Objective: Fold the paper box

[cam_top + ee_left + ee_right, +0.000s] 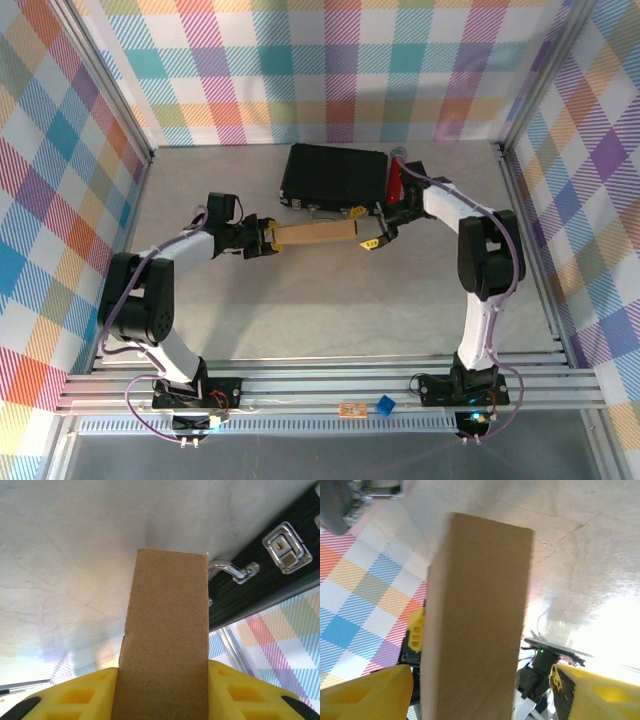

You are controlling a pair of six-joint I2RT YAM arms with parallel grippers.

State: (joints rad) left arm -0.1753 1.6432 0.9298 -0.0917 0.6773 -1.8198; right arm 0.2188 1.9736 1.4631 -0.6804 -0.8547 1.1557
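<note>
Paper box (315, 234) level over the table (300, 310), just in front of black case (335, 175). One end clamped in left end effector (262, 238), cropped by that wrist view. Right end effector (364, 227) spread wide around the other end, fingers (367, 692) clear of cardboard. Flaps and underside hidden; right wrist view blurred.

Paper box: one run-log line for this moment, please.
box: spans between arms | left pincer: shut on its left end | right pincer: open around right end | case: behind
</note>
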